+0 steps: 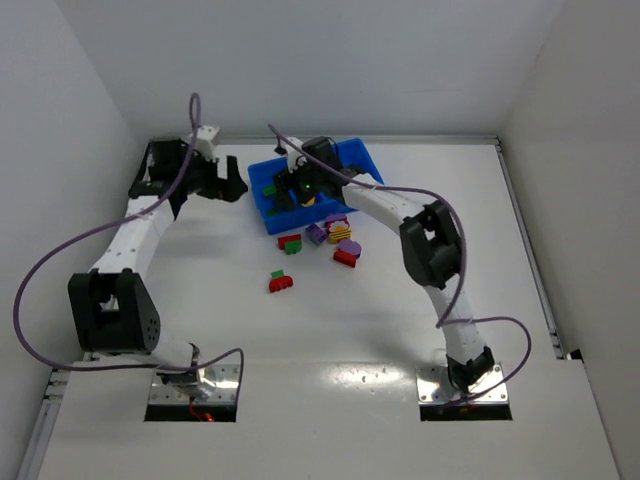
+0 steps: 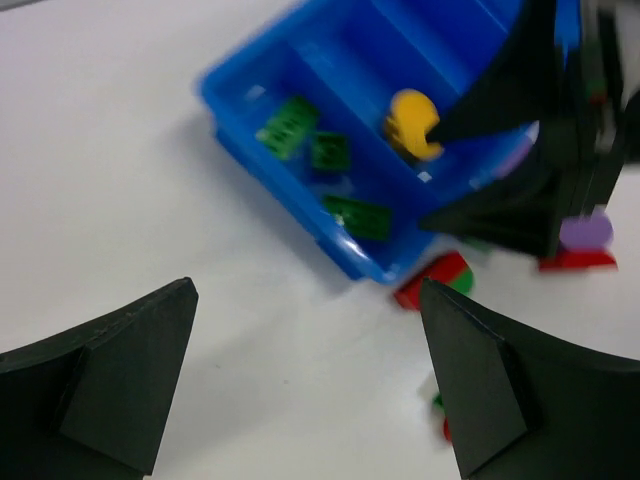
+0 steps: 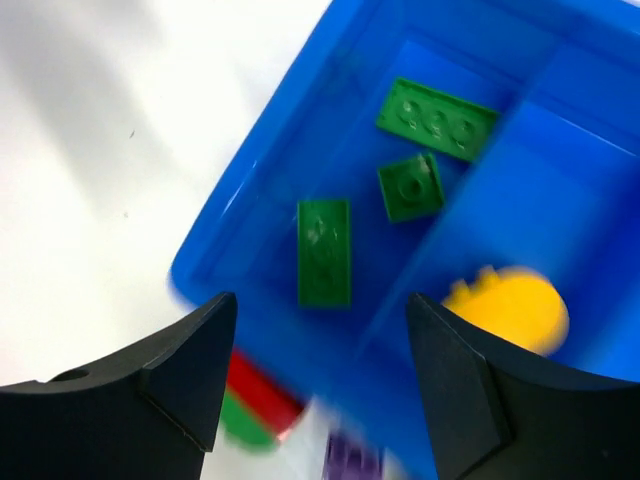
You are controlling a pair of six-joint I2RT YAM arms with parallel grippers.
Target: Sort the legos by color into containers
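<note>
The right pincer (image 3: 320,335) hangs open and empty over the blue tray (image 3: 235,195); below it, in the end compartment, lie three green legos (image 3: 324,250), the nearest showing between its fingers in the wrist view; a yellow brick (image 3: 508,310) sits in the next compartment, across the divider; the left pincer (image 2: 305,345) is likewise spread wide, holding nothing, over bare desk (image 2: 120,150) beside the tray; loose legos (image 1: 338,238) in red, purple and yellow lie on the desk just outside the tray's near wall.
</note>
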